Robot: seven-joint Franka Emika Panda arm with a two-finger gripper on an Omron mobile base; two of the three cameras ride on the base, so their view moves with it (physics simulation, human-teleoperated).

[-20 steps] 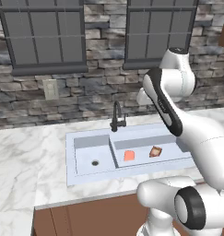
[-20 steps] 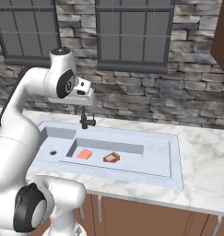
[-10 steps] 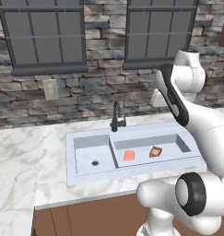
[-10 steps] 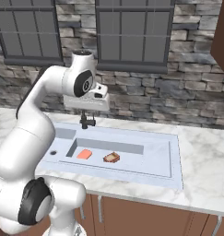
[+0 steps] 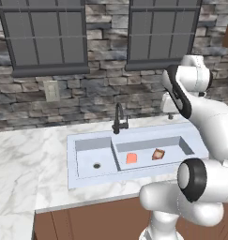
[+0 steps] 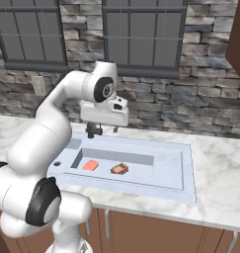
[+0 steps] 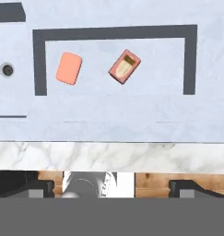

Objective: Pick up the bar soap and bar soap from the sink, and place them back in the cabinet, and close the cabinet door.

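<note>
A: Nearest item?
B: Surface (image 5: 21, 159), white marble with grey veining, polished, over reddish-brown wooden fronts.

A: Set into it?
B: Sink (image 5: 134, 174), pale grey-blue, rectangular, double basin, flat rim. Drain hole (image 5: 96, 165) in the smaller basin.

A: Contents?
B: Two flat blocks on the floor of the larger basin, near each other but apart. Orange bar soap (image 7: 69, 67), rounded corners, matte. Tan-brown bar soap (image 7: 125, 66), darker edges, lying at an angle.

A: Behind the sink?
B: Faucet (image 5: 118, 118), thin, black, curved. Then a rough grey stone wall with two dark-framed windows.

A: The hand?
B: Hand (image 6: 104, 112) held above the sink; its fingers are apart.
</note>
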